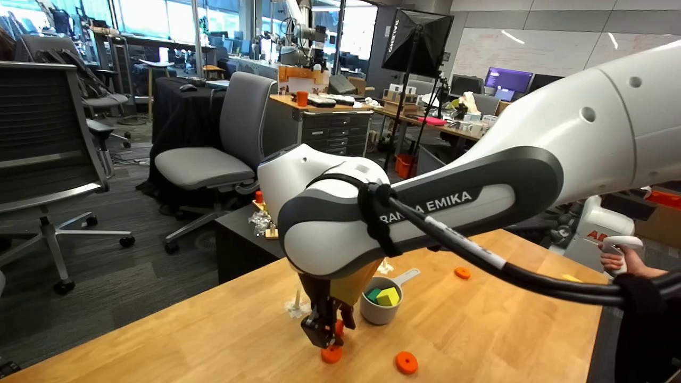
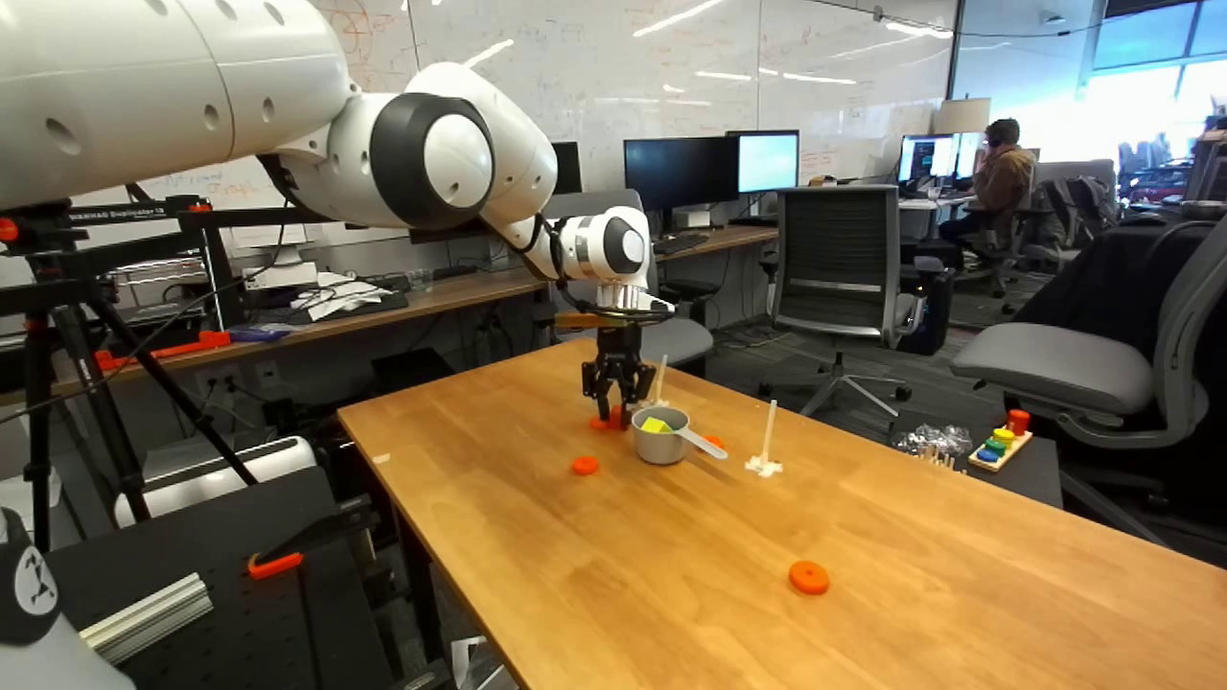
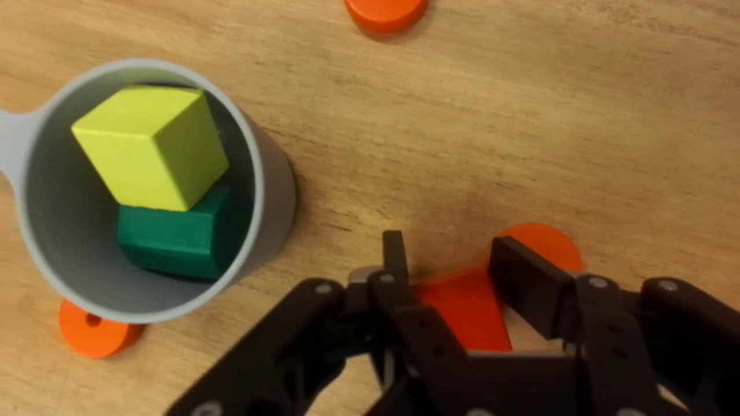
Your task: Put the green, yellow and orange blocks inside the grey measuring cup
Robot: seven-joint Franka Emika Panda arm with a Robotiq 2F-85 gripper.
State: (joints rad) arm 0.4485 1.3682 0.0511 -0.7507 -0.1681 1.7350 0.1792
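The pincer (image 3: pixel 449 249), partly spread, straddled the orange block (image 3: pixel 466 315), just left of the grey measuring cup (image 1: pixel 379 315) in an exterior view; whether it gripped, I couldn't tell. Likely light, stiff and smooth, the block wanted holding across flat sides.

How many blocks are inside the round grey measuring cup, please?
2: a boxy yellow block and, lower in the wrist view, an angular green block; others underneath may be hidden.
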